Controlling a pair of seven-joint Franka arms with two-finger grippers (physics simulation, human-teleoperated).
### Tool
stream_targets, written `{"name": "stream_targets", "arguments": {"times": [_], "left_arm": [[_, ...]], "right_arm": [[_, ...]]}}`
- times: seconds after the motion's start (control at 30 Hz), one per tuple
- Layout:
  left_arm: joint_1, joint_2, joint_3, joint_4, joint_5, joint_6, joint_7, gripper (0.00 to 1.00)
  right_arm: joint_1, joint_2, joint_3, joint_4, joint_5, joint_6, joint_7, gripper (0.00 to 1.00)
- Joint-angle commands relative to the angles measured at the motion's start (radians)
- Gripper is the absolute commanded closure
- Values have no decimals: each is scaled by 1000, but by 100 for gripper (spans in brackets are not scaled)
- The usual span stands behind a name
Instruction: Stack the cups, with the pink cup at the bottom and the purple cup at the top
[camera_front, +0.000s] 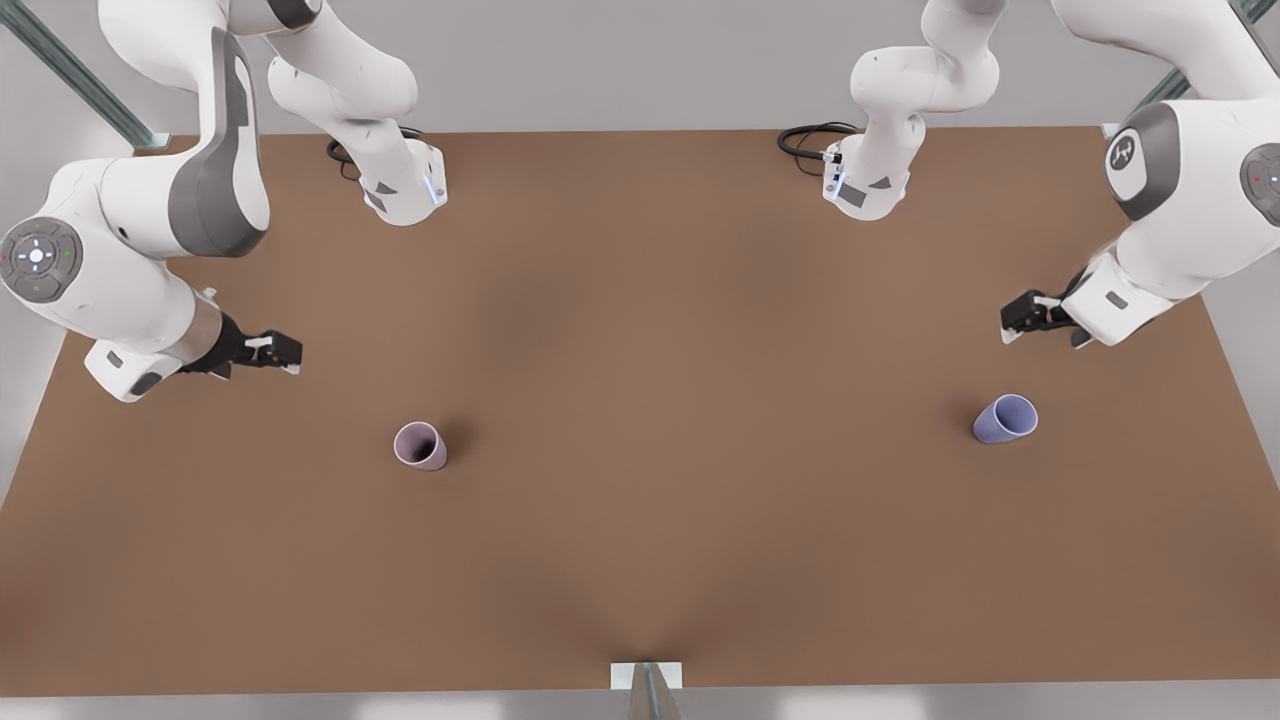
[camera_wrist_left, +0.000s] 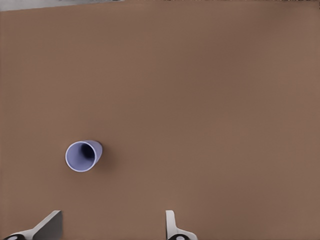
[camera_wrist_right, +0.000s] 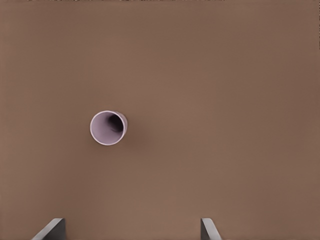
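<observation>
The pink cup (camera_front: 420, 446) stands upright on the brown table (camera_front: 640, 400), toward the front view's left; it is also the pink cup (camera_wrist_right: 108, 128) in the right wrist view. My right gripper (camera_front: 290, 355) (camera_wrist_right: 130, 229) hovers open, behind the pink cup and farther toward the front view's left, holding nothing. The purple cup (camera_front: 1005, 419) (camera_wrist_left: 83, 156) stands upright toward the front view's right. My left gripper (camera_front: 1012, 325) (camera_wrist_left: 110, 227) hangs open just behind it, apart from it and holding nothing.
Both arm bases (camera_front: 405, 185) (camera_front: 865, 185) with black cables (camera_front: 805, 140) sit at the table's back edge. A small metal bracket (camera_front: 646, 676) is fixed at the middle of the front edge. Bare tabletop lies between the two cups.
</observation>
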Motion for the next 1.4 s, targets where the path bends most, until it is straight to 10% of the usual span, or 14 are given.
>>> {"name": "stream_targets", "arguments": {"times": [0.0, 0.83, 1.37], "left_arm": [[-3, 1, 0, 0, 2, 38, 30, 0], [3, 27, 9, -11, -1, -98, 43, 0], [3, 23, 9, -11, 7, -126, 45, 0]], "right_arm": [[-1, -1, 0, 0, 22, 23, 178, 0], [37, 381, 10, -124, -15, 479, 153, 0], [33, 316, 34, -360, 31, 638, 97, 0]]}}
